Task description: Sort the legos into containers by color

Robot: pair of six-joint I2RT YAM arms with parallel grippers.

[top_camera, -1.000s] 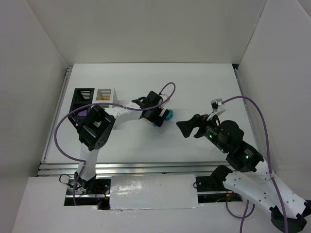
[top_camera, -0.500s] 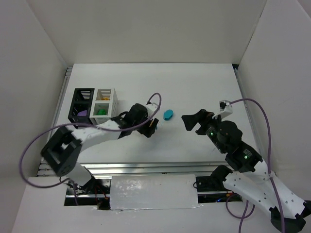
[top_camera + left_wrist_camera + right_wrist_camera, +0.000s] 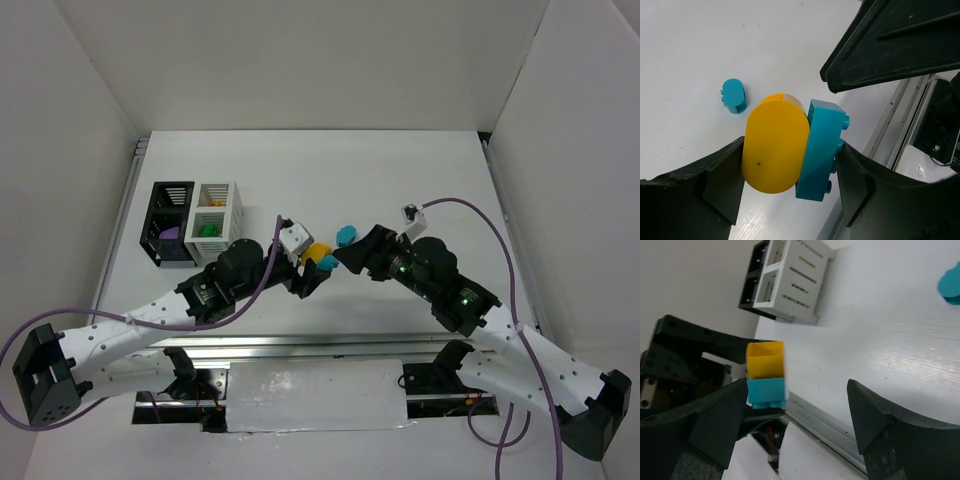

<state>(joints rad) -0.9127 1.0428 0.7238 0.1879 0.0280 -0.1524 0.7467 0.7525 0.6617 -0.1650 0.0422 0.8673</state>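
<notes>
Clamping lego pair (image 3: 774, 150), stacked across left tool (image 3: 790, 148)

At the top view's left, pieces inside the black slatted plastic box (image 3: 172, 190) and the white slatted plastic box (image 3: 215, 190) are too small to identify. The right wrist view's upper right edge cuts a teal rounded plastic brick (image 3: 951, 284). In the middle of the left wrist view, a yellow-orange rounded plastic brick (image 3: 774, 150) hides part of a teal studded plastic brick (image 3: 821, 145).
</notes>
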